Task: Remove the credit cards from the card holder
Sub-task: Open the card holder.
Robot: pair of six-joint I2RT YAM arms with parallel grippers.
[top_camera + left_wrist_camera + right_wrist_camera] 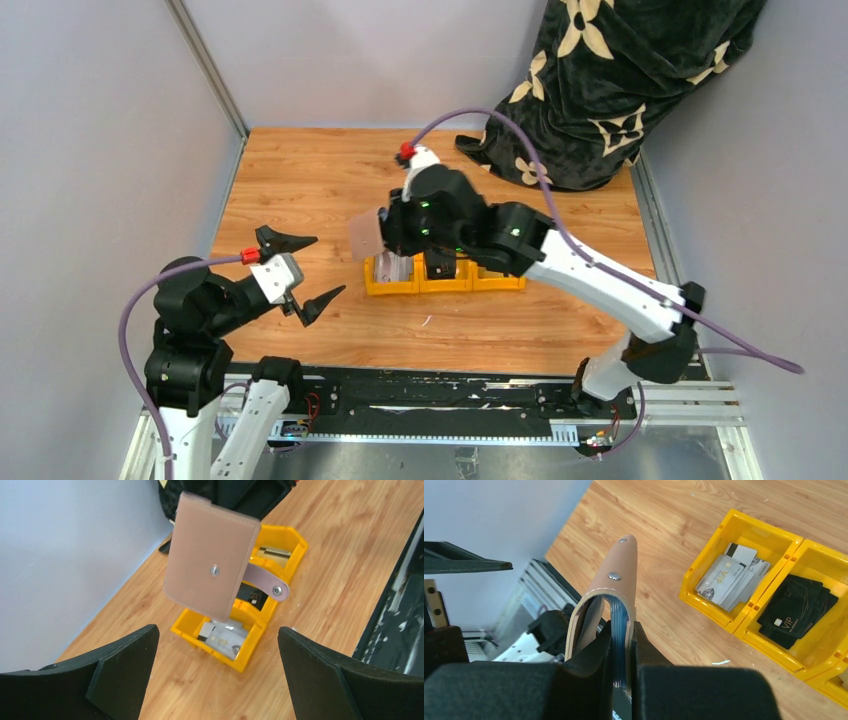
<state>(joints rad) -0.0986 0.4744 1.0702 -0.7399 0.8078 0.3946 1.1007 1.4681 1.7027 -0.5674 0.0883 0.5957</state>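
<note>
My right gripper [385,235] is shut on the card holder [365,238] and holds it in the air over the left end of a yellow bin. The holder is pinkish-tan outside [210,555], with a snap tab [265,582] hanging open and blue slot layers inside [620,622], which are pinched between my right gripper's [621,630] jaws. I cannot tell whether any cards sit in the slots. Several whitish credit cards [222,637] lie in the bin's left compartment, also seen in the right wrist view [729,575]. My left gripper [305,270] is open and empty, left of the holder.
The yellow three-compartment bin [445,288] stands mid-table; its middle compartment holds black cards [796,611]. A dark flower-patterned cloth [610,80] lies at the back right. Grey walls close the left and back sides. A black rail [430,395] runs along the near edge.
</note>
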